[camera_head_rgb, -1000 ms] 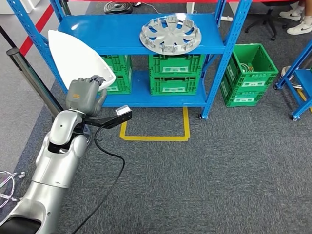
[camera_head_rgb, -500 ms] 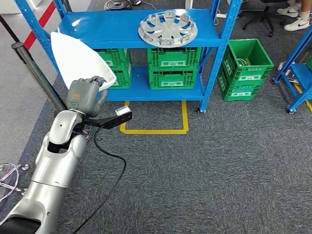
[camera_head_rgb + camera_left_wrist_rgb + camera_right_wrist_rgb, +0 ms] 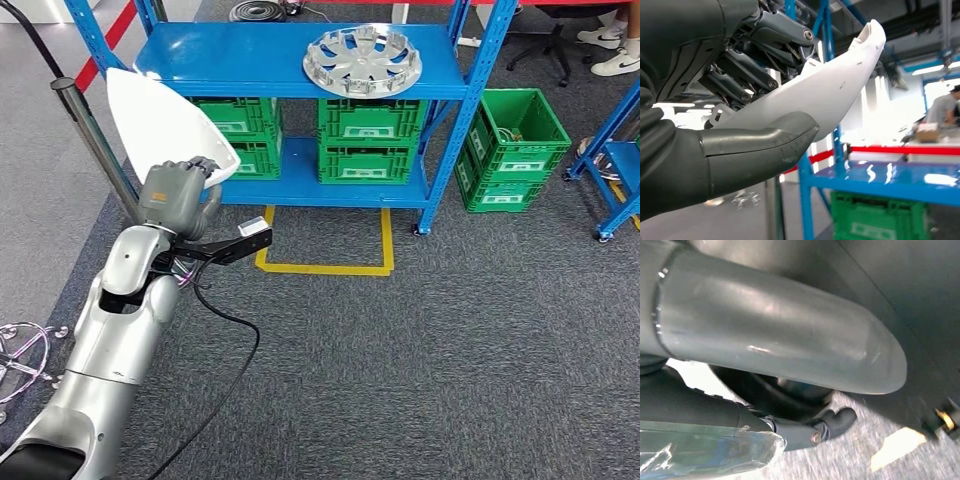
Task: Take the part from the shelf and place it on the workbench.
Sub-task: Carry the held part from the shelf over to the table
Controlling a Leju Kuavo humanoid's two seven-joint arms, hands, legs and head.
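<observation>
White part [image 3: 162,120] gripped in left hand [image 3: 175,195], thumb seemingly underneath.

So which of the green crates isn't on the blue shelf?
The open-topped green crate on the floor, standing on the carpet just right of the blue shelf. The other green crates sit inside the rack on its lower level.

Your left hand [image 3: 175,195] holds the part [image 3: 162,125] up, near the shelf's [image 3: 249,62] left end.

Beyond the hand and to its right, you see a wheel cover [image 3: 362,60] on the top shelf board. Crates [image 3: 367,137] sit on the lower board under it. Another crate [image 3: 513,150] stands on the floor further right, past the shelf's right post.
</observation>
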